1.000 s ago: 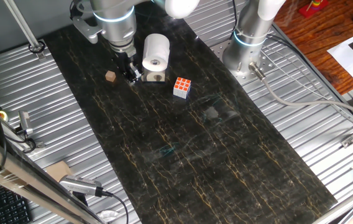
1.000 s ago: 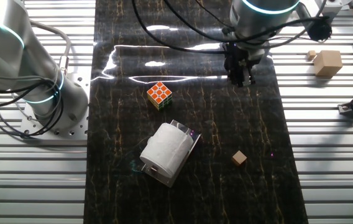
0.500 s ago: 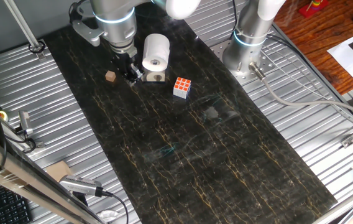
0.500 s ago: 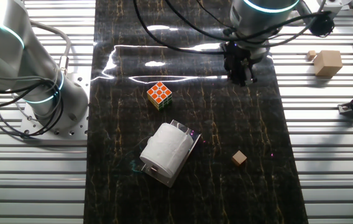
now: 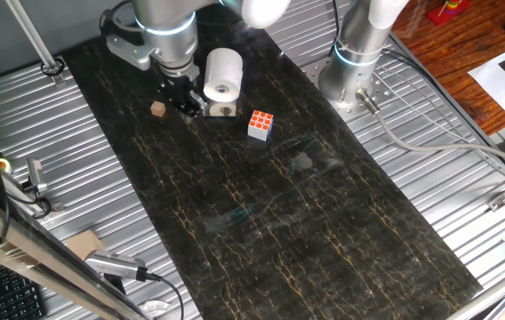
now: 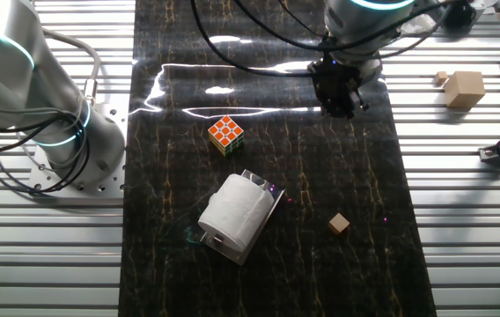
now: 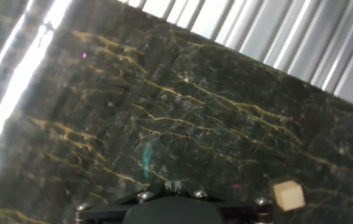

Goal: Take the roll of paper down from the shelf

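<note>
The white roll of paper (image 5: 223, 73) lies on its side on top of the small clear plastic shelf (image 5: 222, 109), hollow core facing the camera. In the other fixed view the roll (image 6: 232, 214) covers most of the shelf (image 6: 266, 188). My gripper (image 5: 185, 103) hangs just left of the shelf, fingers pointing down, well above the dark mat. In the other fixed view it (image 6: 338, 106) is well clear of the roll. The hand view shows the fingertips (image 7: 174, 185) pressed together with nothing between them; roll and shelf are out of that view.
A tiny brown wooden cube (image 5: 157, 108) lies left of my gripper and shows in the hand view (image 7: 288, 195). A colourful puzzle cube (image 5: 260, 124) sits right of the shelf. A second arm's base (image 5: 355, 62) stands at the mat's edge. A wooden block (image 6: 464, 88) lies off the mat.
My gripper has turned slightly in place. The roll, shelf and cubes have not moved.
</note>
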You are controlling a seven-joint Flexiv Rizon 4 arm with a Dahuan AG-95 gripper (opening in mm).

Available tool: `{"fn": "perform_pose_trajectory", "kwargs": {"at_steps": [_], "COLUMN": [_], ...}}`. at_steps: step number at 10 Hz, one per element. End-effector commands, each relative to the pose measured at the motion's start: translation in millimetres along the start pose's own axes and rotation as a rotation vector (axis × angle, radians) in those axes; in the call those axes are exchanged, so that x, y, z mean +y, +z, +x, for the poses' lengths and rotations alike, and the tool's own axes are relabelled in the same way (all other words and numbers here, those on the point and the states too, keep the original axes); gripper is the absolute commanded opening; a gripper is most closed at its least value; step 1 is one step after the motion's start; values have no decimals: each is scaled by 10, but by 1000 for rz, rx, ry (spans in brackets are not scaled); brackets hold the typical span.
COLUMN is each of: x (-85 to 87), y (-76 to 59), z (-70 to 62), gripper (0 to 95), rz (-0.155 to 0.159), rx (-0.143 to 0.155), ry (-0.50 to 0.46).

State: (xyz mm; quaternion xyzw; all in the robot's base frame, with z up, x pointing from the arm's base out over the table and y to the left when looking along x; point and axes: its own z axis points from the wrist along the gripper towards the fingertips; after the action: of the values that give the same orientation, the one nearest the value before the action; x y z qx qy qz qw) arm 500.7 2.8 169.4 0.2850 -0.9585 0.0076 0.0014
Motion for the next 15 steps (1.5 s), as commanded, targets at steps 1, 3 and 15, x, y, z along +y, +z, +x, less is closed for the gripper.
{"fn": "perform_pose_trajectory", "kwargs": {"at_steps": [1, 3, 15], "x": [-6, -6, -8], "y": [1, 1, 2], "z": [5, 5, 7], "gripper": [0, 0, 0], "rz": [26, 23, -40], "rx": [4, 11, 84], "ry": [-40, -44, -74]}}
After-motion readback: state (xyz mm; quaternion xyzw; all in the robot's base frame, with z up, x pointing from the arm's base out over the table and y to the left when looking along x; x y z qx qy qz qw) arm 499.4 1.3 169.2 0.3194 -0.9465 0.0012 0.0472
